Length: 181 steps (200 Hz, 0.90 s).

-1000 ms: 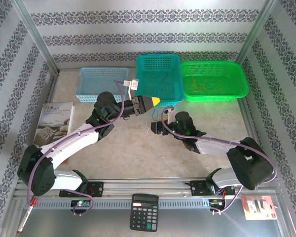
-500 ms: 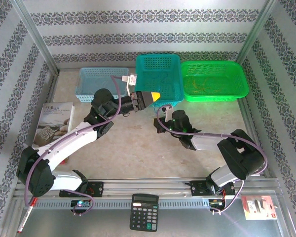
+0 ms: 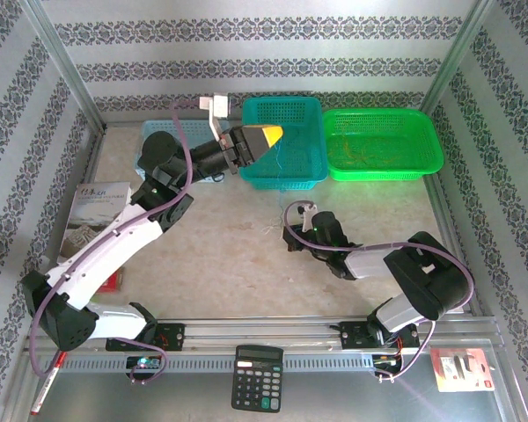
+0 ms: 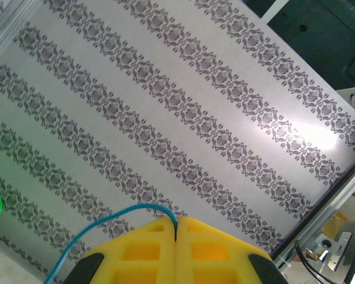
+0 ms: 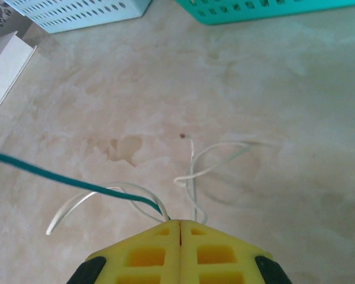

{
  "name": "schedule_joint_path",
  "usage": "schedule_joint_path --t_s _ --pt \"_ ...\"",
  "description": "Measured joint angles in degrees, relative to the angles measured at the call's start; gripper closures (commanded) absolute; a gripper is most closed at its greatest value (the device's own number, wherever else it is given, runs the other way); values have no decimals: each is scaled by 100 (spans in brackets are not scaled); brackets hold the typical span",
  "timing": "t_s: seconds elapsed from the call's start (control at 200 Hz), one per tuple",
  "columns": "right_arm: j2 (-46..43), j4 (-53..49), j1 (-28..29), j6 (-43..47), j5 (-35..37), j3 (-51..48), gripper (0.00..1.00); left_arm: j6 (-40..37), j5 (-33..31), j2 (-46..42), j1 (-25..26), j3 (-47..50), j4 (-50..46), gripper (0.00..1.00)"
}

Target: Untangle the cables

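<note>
Damask-striped walls (image 3: 246, 53) are enclosing a beige bench (image 3: 220, 264). The cables (image 5: 192, 174), thin, looping, white and teal, are being pinched by the right hand (image 5: 180, 222); the left hand (image 4: 176, 222) is clamping a teal one.

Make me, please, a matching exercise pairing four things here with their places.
1. left gripper
2. right gripper
3. bright green plastic basket
4. black calculator

a. near edge, between the arm bases
b. low over the table, shut on thin teal wire and thin white wires
c. raised by the teal plastic basket, shut on thin teal wire
d. far right of the basket row

Pairs: 1-c, 2-b, 3-d, 4-a.
</note>
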<state>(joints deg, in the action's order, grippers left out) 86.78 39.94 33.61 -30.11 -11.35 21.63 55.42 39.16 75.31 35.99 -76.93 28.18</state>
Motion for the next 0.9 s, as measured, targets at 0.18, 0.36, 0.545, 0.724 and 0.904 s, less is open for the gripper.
schedule_joint_path --t_s 0.18,0.36,0.545,0.724,0.904 --pt "-157 72 0 -94 0 -232 100 -138 -26 190 -57 -422 -142 100" --pt "-382 83 0 -157 4 -494 100 -278 -35 557 -201 -955 -415 100" --pt "-634 85 2 -273 0 -588 79 -341 28 1012 -249 -1578 -564 100" --pt "-741 83 2 -306 7 -719 82 -341 138 1377 -273 -1939 -636 100" --pt "-769 81 2 -361 46 -817 100 -341 208 1600 -280 -2227 -750 100"
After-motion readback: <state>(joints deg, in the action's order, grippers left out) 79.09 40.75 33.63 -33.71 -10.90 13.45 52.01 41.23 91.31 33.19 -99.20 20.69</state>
